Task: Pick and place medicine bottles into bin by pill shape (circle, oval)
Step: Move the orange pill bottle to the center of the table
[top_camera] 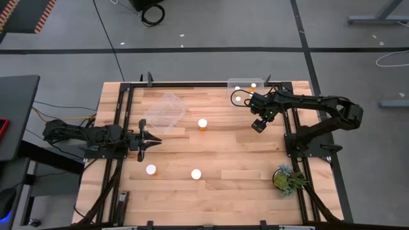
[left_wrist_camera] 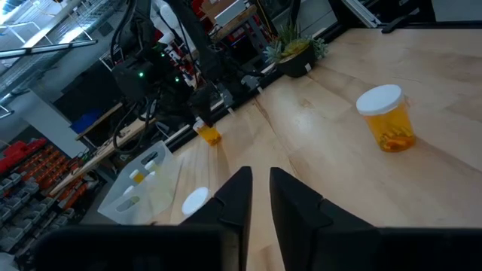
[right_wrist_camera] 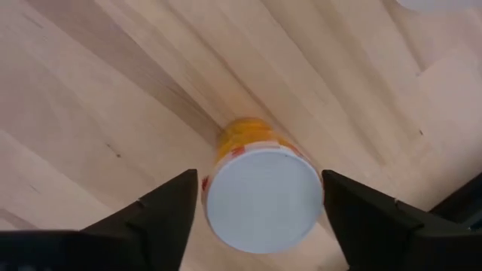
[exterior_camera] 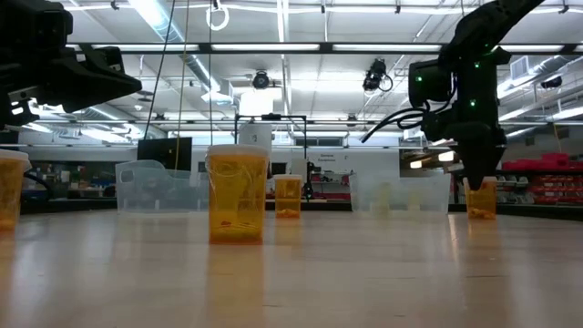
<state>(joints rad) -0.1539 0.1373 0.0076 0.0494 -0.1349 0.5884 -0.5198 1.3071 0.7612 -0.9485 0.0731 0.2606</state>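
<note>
My right gripper point(right_wrist_camera: 260, 199) is open and points down over an orange bottle with a white cap point(right_wrist_camera: 263, 197) that stands on the table point(exterior_camera: 481, 200). One finger stands on each side of the cap; I cannot tell if they touch it. In the high view the gripper point(top_camera: 259, 125) hides this bottle. Three more bottles stand on the table point(top_camera: 202, 124) point(top_camera: 151, 170) point(top_camera: 196, 174). My left gripper point(top_camera: 155, 142) is slightly open and empty at the table's left, pointing right.
A clear bin point(top_camera: 246, 87) at the far right edge holds bottles point(top_camera: 254, 85). A second clear bin point(top_camera: 165, 112) lies at the far left of centre. A small green potted plant point(top_camera: 287, 179) stands near the right front. Black frame rails run along both sides.
</note>
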